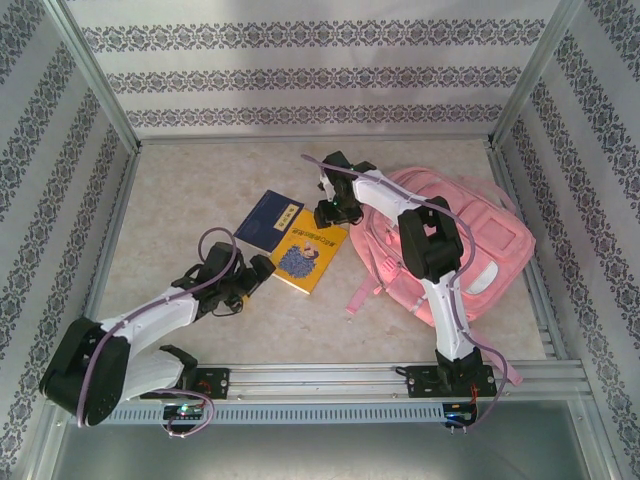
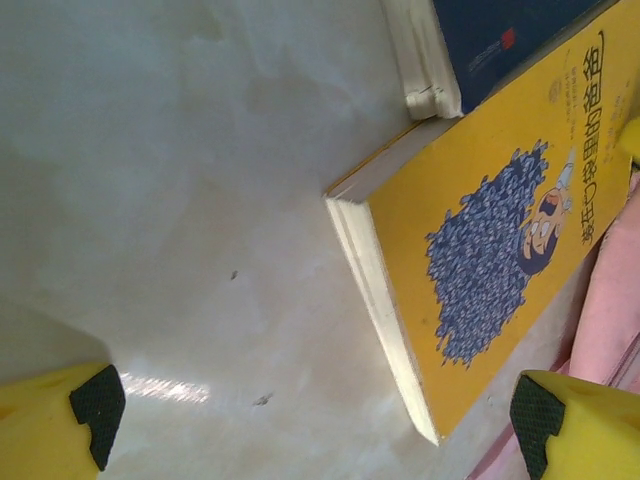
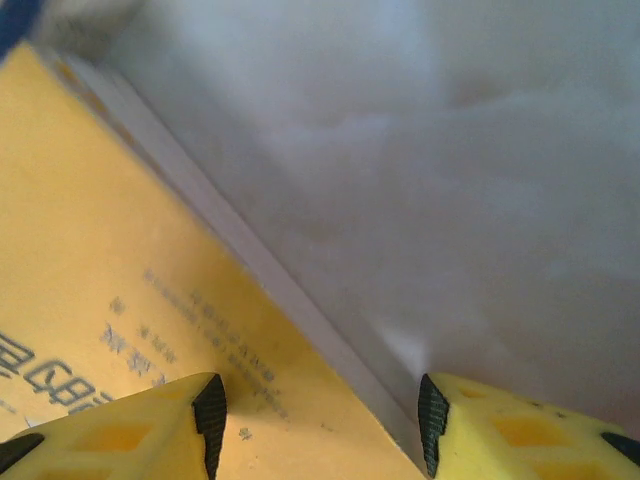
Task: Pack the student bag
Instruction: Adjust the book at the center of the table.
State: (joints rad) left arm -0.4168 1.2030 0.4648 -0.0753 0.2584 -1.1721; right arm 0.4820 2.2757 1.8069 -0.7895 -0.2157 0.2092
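Lying just right of the yellow book (image 1: 310, 258): pink bag (image 1: 470, 235), flat on the tabletop (image 1: 190, 200). Blue book (image 1: 270, 220): against the yellow book's far left corner. Left tool (image 2: 310, 410): at the yellow book's near left side, jaws wide, empty. Right tool (image 3: 320, 425): over its far right edge, jaws half apart, gripping nothing, one finger above the cover, one above bare tabletop.

Cloth, paper, plastic-free tabletop and metal before you
Your student bag (image 1: 488, 232) reads as soft matt pink cloth; the yellow book (image 2: 490, 250) has a glossy paper cover with pale page edges; the table (image 2: 180, 180) looks smooth, faintly shiny; the rail (image 1: 330, 378) is bare ribbed metal.
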